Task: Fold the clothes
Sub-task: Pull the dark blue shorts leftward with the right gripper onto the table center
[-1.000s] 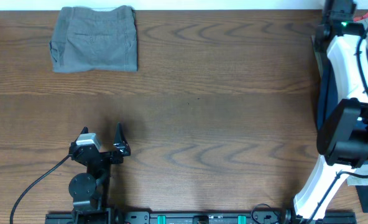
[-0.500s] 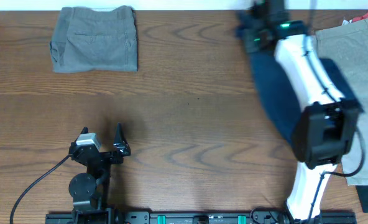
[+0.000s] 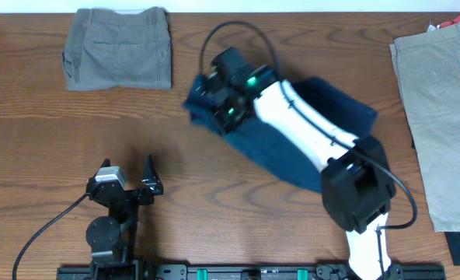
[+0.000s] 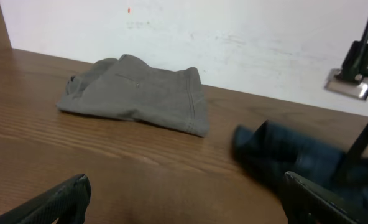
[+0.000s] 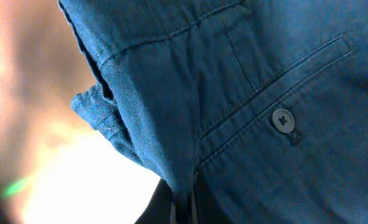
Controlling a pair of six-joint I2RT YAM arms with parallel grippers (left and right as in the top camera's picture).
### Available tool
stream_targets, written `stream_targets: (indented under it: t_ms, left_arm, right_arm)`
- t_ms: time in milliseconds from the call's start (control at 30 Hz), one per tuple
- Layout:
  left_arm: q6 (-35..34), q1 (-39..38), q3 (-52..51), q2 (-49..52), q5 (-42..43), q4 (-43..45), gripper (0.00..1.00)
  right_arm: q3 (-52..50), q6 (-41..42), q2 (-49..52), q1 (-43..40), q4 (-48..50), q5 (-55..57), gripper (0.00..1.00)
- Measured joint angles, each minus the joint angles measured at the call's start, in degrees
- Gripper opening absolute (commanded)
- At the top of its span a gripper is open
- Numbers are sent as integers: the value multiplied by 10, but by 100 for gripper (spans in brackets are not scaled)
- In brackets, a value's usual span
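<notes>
Navy shorts (image 3: pixel 273 159): crumpled diagonal strip at mid-table, toward the far edge; soft woven cotton, stitched seams, buttoned welt pocket.
Right gripper (image 3: pixel 207 101): clamped on the navy shorts' left end.
Left gripper (image 3: pixel 127 163): fingers apart, by the near edge, left side.
Change: the arm and navy shorts swung in from the right, uncovering the beige shorts (image 3: pixel 436 117) at the right edge.
Grey shorts (image 3: pixel 120 48): folded, far-left corner, unmoved.
Table (image 3: pixel 238 225): dark wood grain.

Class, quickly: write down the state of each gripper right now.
Left gripper: open, holding nothing.
Right gripper: shut on the navy shorts.
</notes>
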Motion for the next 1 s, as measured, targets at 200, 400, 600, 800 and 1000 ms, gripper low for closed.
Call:
stream_targets:
  t_ms: [200,400,600,800,1000]
  left_arm:
    - [0,0,0,0,0,0,98]
    - [0,0,0,0,0,0,98]
    - [0,0,0,0,0,0,98]
    - [0,0,0,0,0,0,98]
    - [0,0,0,0,0,0,98]
  right_arm:
    - [0,0,0,61,-43,-22,79]
    - [0,6,0,62,-82,-6,95]
    - [-1,71,-32,-5,-143,110,99]
    - [0,158,-90,-142,-208,280,99]
    - [-42,191,-91,-288,-227,287,99]
